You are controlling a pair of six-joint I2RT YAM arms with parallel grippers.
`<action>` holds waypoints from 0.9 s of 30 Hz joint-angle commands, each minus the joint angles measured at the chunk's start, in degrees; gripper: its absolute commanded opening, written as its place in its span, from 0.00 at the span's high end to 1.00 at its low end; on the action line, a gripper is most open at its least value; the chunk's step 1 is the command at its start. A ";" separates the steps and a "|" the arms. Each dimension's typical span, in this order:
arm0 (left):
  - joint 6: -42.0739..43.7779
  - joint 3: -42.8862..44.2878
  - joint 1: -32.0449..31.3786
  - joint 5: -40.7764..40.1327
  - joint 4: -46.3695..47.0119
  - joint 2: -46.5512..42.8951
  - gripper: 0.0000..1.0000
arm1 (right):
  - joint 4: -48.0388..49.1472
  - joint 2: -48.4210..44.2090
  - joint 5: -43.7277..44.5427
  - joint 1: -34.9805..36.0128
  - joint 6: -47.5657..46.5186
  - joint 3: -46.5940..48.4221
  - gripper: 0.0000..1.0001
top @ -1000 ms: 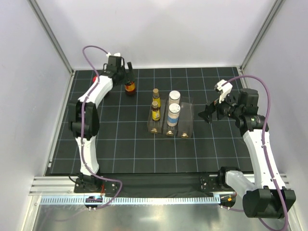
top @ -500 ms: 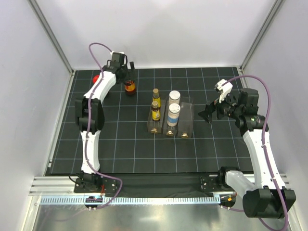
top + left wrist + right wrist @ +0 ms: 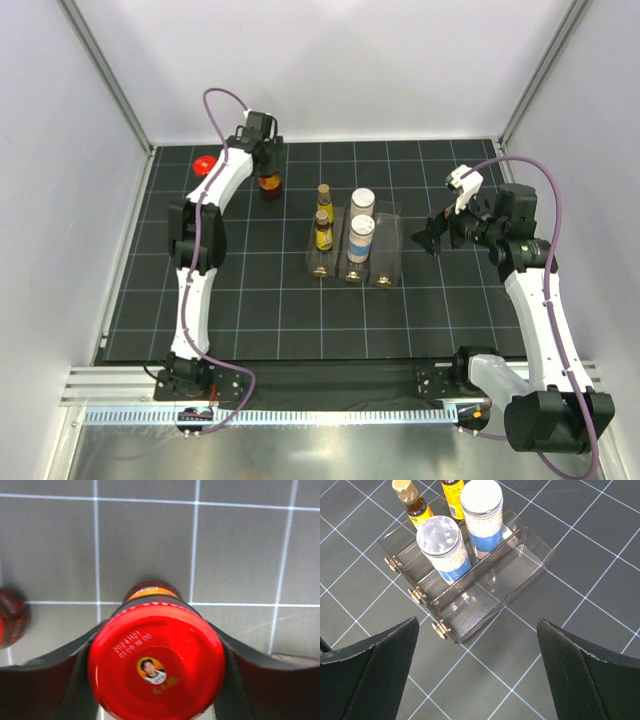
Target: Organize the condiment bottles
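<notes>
We see the left pincer (image 3: pixel 156 635) reaching to the far left part of the table (image 3: pixel 260 310), clenched on an amber jar (image 3: pixel 269 183). In the left wrist view its dark fingers (image 3: pixel 82 665) lie against both sides of the jar's red cap, with no gap showing. The jar stands upright on the table, well apart from the rack (image 3: pixel 520 575) and to its left. A second amber jar (image 3: pixel 205 163) sits further left, near the far corner, and shows us mostly its red cap.

The clear rack lies mid-table. Two slim yellow-labelled bottles (image 3: pixel 415 507) stand one behind the other in its left slot, and two white bottles (image 3: pixel 442 545) with blue labels stand in the middle slot.

The right pincer (image 3: pixel 477 675) hangs just to the right of the rack, released, with its fingers spread wide and nothing between them.
</notes>
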 commanded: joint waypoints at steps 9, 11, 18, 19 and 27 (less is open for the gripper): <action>3.14 -7.88 -0.53 -3.26 5.78 -11.77 1.00 | 1.95 -0.13 -0.53 -0.27 0.19 -0.27 0.00; 3.40 -14.72 -0.62 -3.35 8.86 -15.74 1.00 | 1.95 -0.22 -0.62 -0.27 0.19 -0.27 0.00; 4.02 -31.89 -4.48 -6.07 14.94 -34.11 1.00 | 1.95 -0.57 -1.23 -0.27 0.46 -0.18 0.00; 4.28 -32.86 -5.44 -6.68 15.12 -35.96 1.00 | 1.95 -0.48 -1.23 -0.27 0.46 -0.18 0.00; 4.99 -36.83 -16.94 -10.11 14.51 -48.27 1.00 | 2.65 -1.18 1.40 -0.36 0.37 -0.53 0.00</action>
